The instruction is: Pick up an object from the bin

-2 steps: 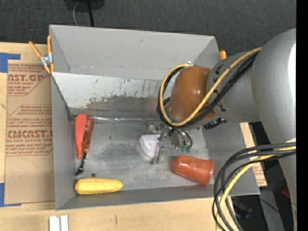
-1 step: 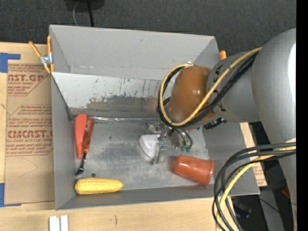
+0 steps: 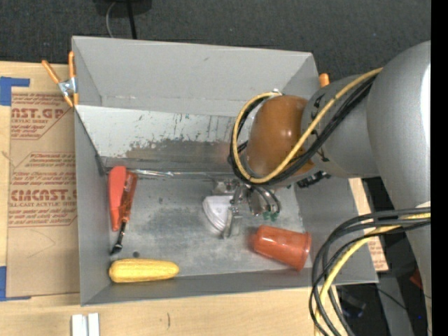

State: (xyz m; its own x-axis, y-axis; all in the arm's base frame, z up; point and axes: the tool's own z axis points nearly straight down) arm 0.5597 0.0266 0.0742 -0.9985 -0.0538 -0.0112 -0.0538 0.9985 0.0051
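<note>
My gripper (image 3: pixel 234 212) hangs low over the middle of the bin floor, under the orange wrist cover. Its metal fingers stand right beside a small white rounded object (image 3: pixel 216 212), touching or nearly touching its right side. I cannot tell whether the white object lies between the fingers. An orange-red plastic cup (image 3: pixel 281 246) lies on its side just right of and below the gripper.
A yellow corn cob (image 3: pixel 143 271) lies along the front left of the bin. An orange-handled tool (image 3: pixel 119 200) rests against the left wall. The arm and its cables cover the bin's right side.
</note>
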